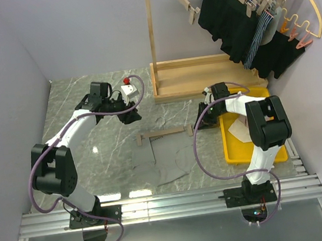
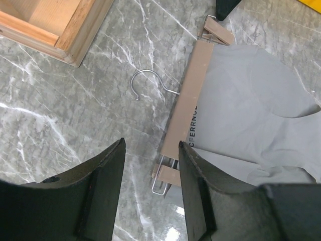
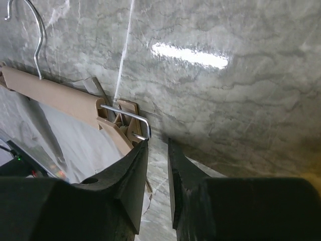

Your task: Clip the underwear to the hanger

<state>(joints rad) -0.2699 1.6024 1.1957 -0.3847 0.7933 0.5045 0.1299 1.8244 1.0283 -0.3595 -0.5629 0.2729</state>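
While eyeing the hanger (image 1: 163, 134) lying crosswise on the table (image 1: 113, 162), underwear (image 2: 246, 100) along its near side, seeing right gripper (image 3: 157, 143) barely parted, empty, just beside its end clip (image 3: 128, 118); left gripper (image 2: 151, 143) gaping, farther off.

Bright, sharp frames (glare on marble (image 3: 190, 55))

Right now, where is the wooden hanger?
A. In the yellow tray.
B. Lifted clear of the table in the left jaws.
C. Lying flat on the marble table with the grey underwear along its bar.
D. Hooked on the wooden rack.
C: the hanger lies flat on the table, and the underwear is spread out along one side of its bar.
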